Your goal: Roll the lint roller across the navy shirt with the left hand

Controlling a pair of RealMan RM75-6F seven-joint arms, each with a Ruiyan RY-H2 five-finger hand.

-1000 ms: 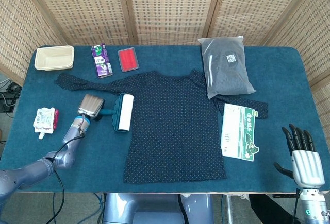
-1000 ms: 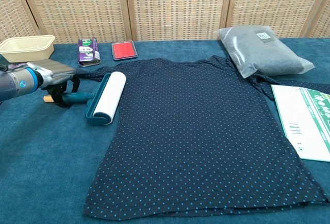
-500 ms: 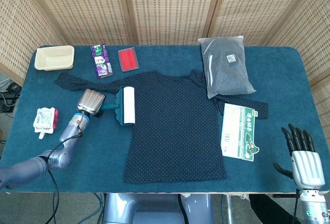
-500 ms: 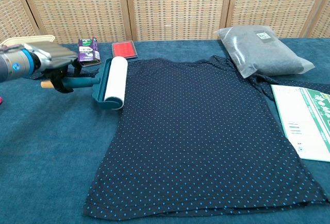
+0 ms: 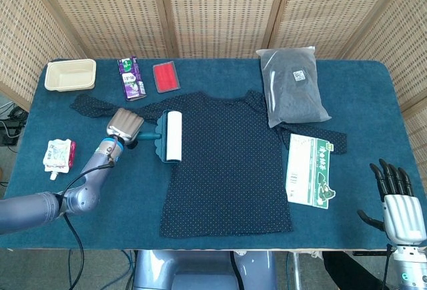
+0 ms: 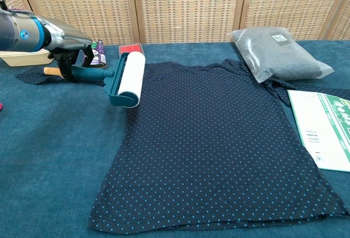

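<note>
Landmark: the navy shirt [image 5: 227, 163] lay spread flat in the middle of the blue table [image 5: 373, 103], and everything below was placed against it.
Lint roller: the lint roller [image 5: 168, 137] sat at the shirt's left shoulder edge, its white drum lying lengthwise along that edge; in the chest view [image 6: 129, 77] the drum's near end overlapped the fabric.
Left hand: the left hand [image 5: 125, 125] was just off the shirt's left side, above the spread-out sleeve, and it gripped the roller's teal handle.
Fingers and roller: the fingers [image 6: 66, 58] were curled around the handle, which stuck out of the fist toward the shirt; the drum stood clear of them on the shirt side, and a tan handle tip poked out on the far side.
Right hand: the right hand [image 5: 398, 200] was well off the shirt's lower right corner, at the table's near edge, fingers straight, slightly apart and holding nothing.
Beyond the collar: purple packet [image 5: 131, 77], red case [image 5: 165, 76], beige tray [image 5: 70, 75].
Right of the shirt: grey bag [image 5: 291, 85] by the shoulder, green-and-white pack [image 5: 310, 170] beside the right sleeve.
Far left of the shirt: a small white-and-red pouch [image 5: 58, 156].
</note>
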